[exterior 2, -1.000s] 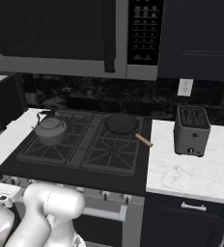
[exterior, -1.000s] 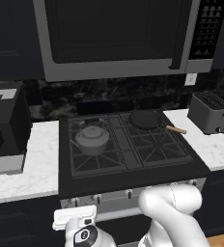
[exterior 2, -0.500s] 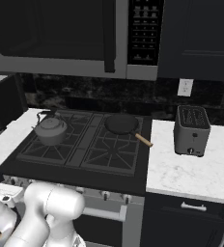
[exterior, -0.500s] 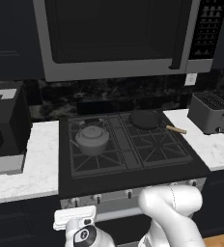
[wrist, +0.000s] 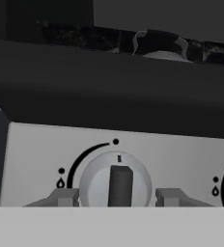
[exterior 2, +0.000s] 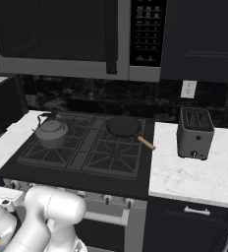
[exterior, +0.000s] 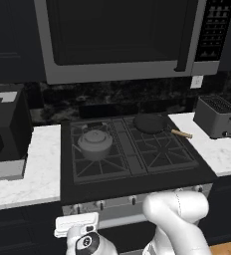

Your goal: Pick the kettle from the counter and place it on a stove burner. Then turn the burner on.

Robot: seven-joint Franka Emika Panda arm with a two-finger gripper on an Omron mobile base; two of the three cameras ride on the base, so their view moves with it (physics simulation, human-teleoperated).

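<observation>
Already the kettle (exterior: 94, 143) sits on the stove burner (exterior: 98, 155), above and beyond the jaws. What remains is the knob (wrist: 116, 182): rigid, smooth metal, probably stiff to turn, best pinched across its dark raised bar. The arm reaches low at the stove front, jaws spread either side of the bar, not touching.

only the arm has visibly shifted, slightly, between the earlier pictures and now.
</observation>
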